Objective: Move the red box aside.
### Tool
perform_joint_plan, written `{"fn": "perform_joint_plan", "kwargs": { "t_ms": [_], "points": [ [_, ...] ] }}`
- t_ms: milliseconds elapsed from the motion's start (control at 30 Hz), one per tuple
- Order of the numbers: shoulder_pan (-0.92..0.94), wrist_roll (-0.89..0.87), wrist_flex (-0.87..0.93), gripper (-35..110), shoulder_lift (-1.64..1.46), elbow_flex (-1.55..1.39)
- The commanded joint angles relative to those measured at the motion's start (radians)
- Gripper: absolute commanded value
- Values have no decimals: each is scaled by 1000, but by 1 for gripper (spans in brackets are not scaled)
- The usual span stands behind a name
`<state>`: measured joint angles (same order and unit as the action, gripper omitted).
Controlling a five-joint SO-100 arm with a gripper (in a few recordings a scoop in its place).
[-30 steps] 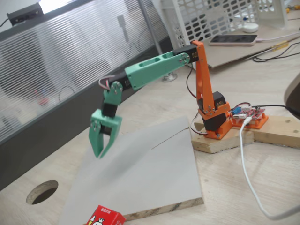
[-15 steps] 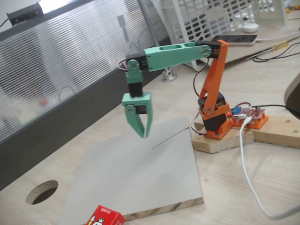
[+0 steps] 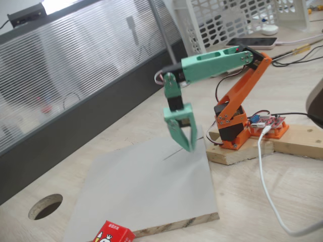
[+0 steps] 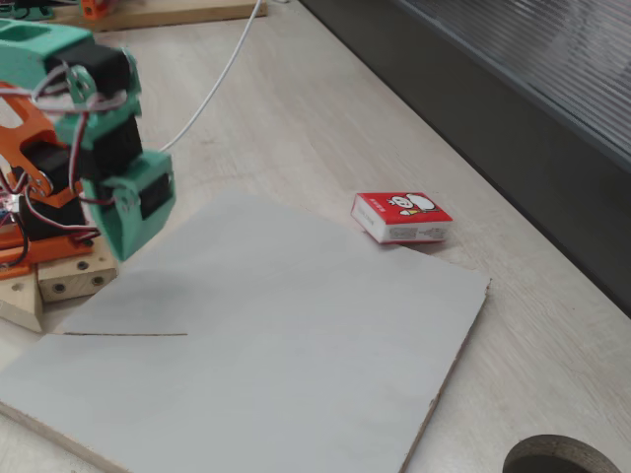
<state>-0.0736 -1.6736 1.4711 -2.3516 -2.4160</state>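
Observation:
The red box (image 3: 112,233) lies flat on the wooden table beside one edge of the grey board (image 3: 151,186), partly cut off by the picture's bottom edge. In a fixed view the red box (image 4: 402,218) shows its white cartoon figure facing up, touching the board (image 4: 256,345). My green gripper (image 3: 190,147) hangs fingers-down over the board's corner nearest the orange arm base, far from the box. Its fingers meet at the tips and hold nothing. The gripper (image 4: 125,248) appears blurred at the left.
A round hole (image 3: 45,205) is cut into the table near the board's corner. The arm base stands on wooden blocks (image 3: 237,151) with a red circuit board (image 3: 270,124) and a white cable (image 3: 267,186). A white basket (image 3: 227,20) and a phone (image 3: 251,43) sit behind.
The arm has swung right across the board and pulled back toward its base, moving farther from the red box. The gripper stayed shut; the box has not moved.

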Motion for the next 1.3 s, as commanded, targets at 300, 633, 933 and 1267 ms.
{"fn": "perform_joint_plan", "kwargs": {
  "t_ms": [300,633,933,1267],
  "points": [
    [-3,-2,-178,4,-58,-72],
    [-3,-11,-187,4,-71,-235],
    [-5,-11,-189,4,-74,-221],
    [-5,0,-189,4,-74,-17]
  ]
}}
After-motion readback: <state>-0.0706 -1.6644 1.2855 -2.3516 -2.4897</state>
